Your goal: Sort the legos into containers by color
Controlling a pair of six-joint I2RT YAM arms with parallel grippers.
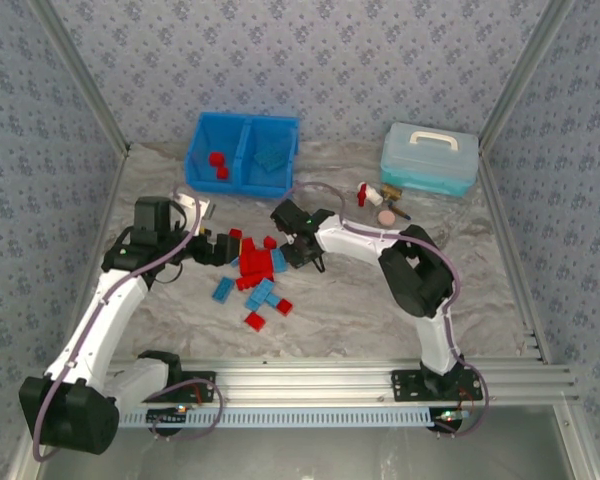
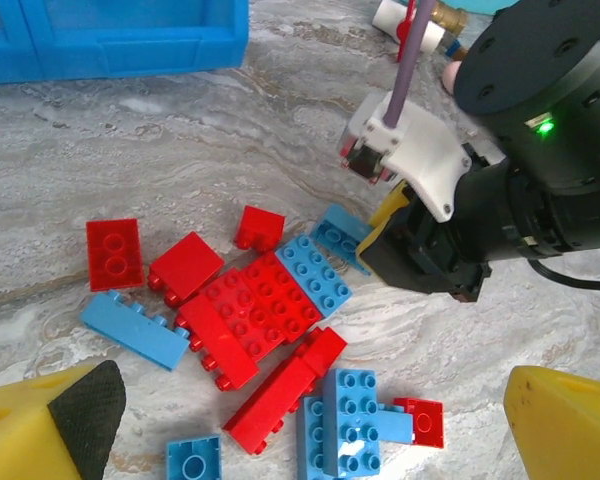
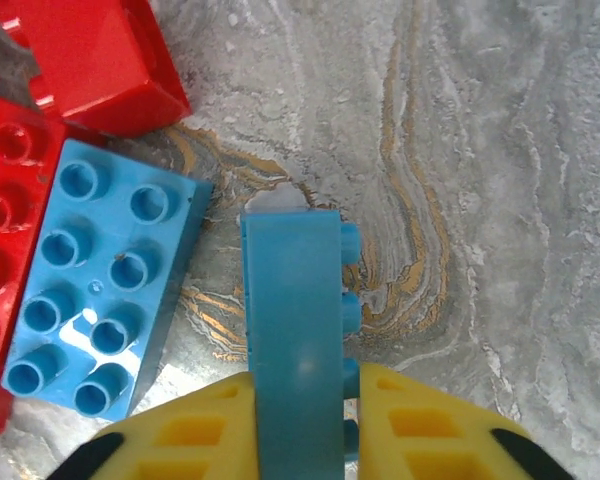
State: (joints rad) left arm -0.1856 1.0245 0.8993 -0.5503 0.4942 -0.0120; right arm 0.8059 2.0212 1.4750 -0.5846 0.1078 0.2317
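Note:
A pile of red and light blue legos lies mid-table between my two grippers. My right gripper is shut on an oblong light blue lego standing on its side at the pile's right edge; from the left wrist view this gripper is low over the marbled surface. My left gripper stands open, its yellow fingers wide apart beside the pile's left edge, touching nothing. The bright blue bin at the back holds red legos in its left compartment and blue ones in its right.
A pale teal lidded box stands back right, with a small red-and-white bottle and a pink disc in front of it. Loose bricks lie nearer the arms' bases. Patterned walls enclose the table on three sides.

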